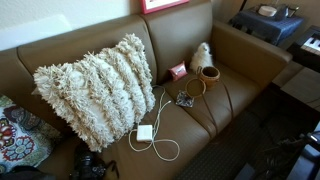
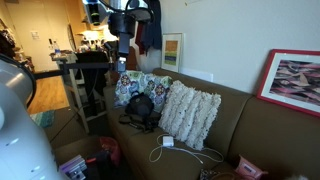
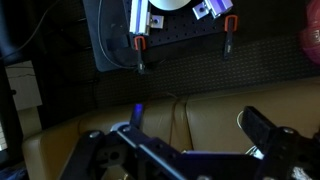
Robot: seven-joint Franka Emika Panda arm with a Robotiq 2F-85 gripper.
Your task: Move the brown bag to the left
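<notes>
The brown bag (image 1: 208, 73) is a small tan bucket with a dark mouth, standing on the brown couch (image 1: 240, 60) toward its right end. Its thin hoop handle (image 1: 193, 87) lies beside it on the seat. My gripper (image 2: 122, 62) hangs high above the couch's middle, not far from the bag. In the wrist view the gripper (image 3: 190, 150) is open and empty, with couch cushion below it. Only the bag's thin straps show in the wrist view.
A big shaggy pillow (image 1: 95, 85) leans on the backrest. A white plush item (image 1: 201, 55) and a small pink box (image 1: 177, 71) sit beside the bag. A white charger with cable (image 1: 145, 132) and a small dark object (image 1: 185, 100) lie on the seat. A patterned cushion (image 1: 15, 135) lies at the far end.
</notes>
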